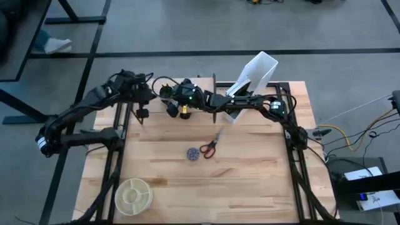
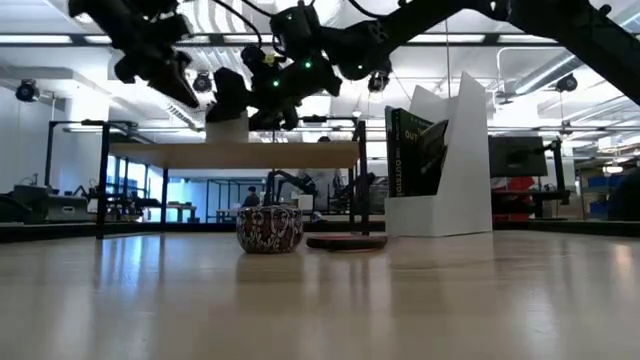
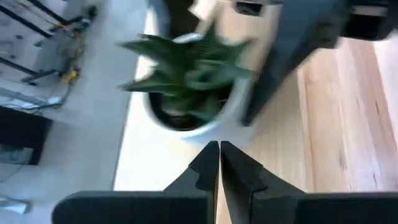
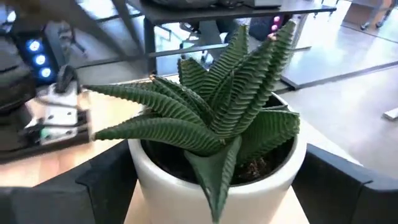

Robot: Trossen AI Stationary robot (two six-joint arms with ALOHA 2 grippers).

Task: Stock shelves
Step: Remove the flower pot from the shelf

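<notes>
Right gripper [image 4: 214, 186] pinches a white pot [image 4: 217, 180] holding a spiky green plant [image 4: 217, 118]; one dark finger sits on each side of the pot wall. In the high view this gripper [image 1: 178, 103] reaches across to the table's 12 o'clock edge, over the shelf. The low view shows the shelf [image 2: 235, 155] as a light-wood board on thin black legs, standing at the far side of the table; the right gripper [image 2: 250, 105] hangs just above the board. Whether the pot's base touches the board cannot be confirmed from that view.

Left gripper [image 3: 219, 168] has its fingers pressed together, empty, with the plant [image 3: 186, 68] close ahead of the tips. Overhead, it [image 1: 142, 114] sits at roughly 11 o'clock on the table, just beside the right gripper.

A white file holder [image 1: 253, 78] leans at 1 o'clock with dark books [image 2: 415, 150] inside. Near table centre lie red-handled scissors [image 1: 210, 145] and, just beside them at their 8 o'clock, a small patterned bowl [image 1: 192, 153]. A pale round divided tray [image 1: 132, 195] rests at 7 o'clock, well apart from the rest.
</notes>
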